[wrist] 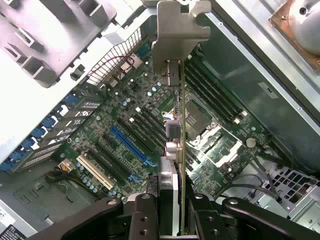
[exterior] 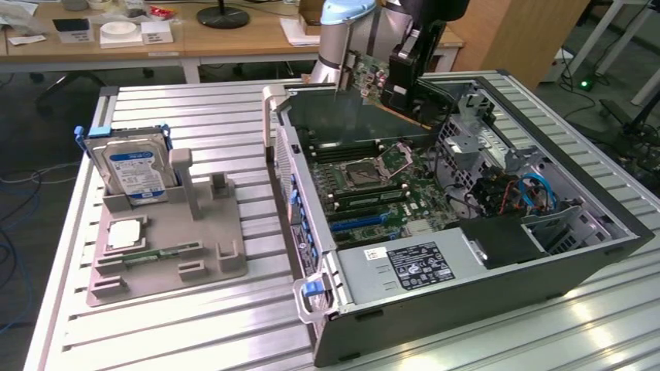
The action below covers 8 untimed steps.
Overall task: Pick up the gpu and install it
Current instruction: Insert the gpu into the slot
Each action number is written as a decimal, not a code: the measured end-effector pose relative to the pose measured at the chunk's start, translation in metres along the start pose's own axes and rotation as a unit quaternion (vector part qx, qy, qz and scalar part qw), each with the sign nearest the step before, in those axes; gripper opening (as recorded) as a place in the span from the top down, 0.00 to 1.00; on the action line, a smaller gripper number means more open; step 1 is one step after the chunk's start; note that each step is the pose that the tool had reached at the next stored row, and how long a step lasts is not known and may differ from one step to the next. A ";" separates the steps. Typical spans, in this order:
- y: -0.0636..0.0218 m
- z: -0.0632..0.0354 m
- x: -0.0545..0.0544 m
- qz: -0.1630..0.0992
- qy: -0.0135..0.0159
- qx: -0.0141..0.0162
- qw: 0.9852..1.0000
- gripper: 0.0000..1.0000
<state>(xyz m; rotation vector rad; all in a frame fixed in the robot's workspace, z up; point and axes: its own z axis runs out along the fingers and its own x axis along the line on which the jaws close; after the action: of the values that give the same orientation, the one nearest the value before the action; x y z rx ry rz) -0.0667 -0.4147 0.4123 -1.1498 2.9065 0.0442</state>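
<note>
one slatted metal surface (exterior: 154, 332) carried one open computer case (exterior: 484, 305), lying on its side with its interior facing up. inside it lay one green motherboard (exterior: 376, 185) (wrist: 125, 115) and one power supply (exterior: 413, 267) with a label, at the near end of the case. one arm (exterior: 345, 31) reached in from the far side of the surface. toward the exterior view's left, apart from the case, sat one grey holder (exterior: 206, 255) with three parts in it: one hard drive (exterior: 132, 166) standing upright, one cpu chip (exterior: 122, 234) lying flat, and one memory stick (exterior: 163, 253) lying flat just beside the chip.

the one gpu (exterior: 379, 77) (wrist: 181, 90) hung in the air above the far end of the open case, clear of the motherboard. the tool (exterior: 410, 73) (wrist: 172, 212) was clamped narrow on the card, its two fingers (wrist: 142, 215) pressing one on each face. in the wrist view the card showed edge-on, its one silvery bracket (wrist: 180, 30) at the end away from the tool. below it on the board were one long blue slot (wrist: 131, 145), one white slot (wrist: 95, 172) and one cpu socket (wrist: 197, 120).
</note>
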 end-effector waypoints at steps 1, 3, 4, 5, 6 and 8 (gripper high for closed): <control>0.0000 0.0005 0.000 0.000 0.000 0.000 1.000 0.72; 0.0000 0.0005 0.000 0.000 0.000 0.000 1.000 0.72; 0.0000 0.0005 0.000 0.000 0.000 0.000 1.000 0.72; 0.0000 0.0005 0.000 0.000 0.000 0.000 1.000 0.72; 0.0000 0.0005 0.000 0.000 0.000 0.000 1.000 0.72; 0.0000 0.0005 0.000 0.000 0.000 0.000 1.000 0.72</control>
<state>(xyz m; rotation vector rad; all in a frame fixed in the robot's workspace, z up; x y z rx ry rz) -0.0667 -0.4147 0.4117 -1.1497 2.9066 0.0442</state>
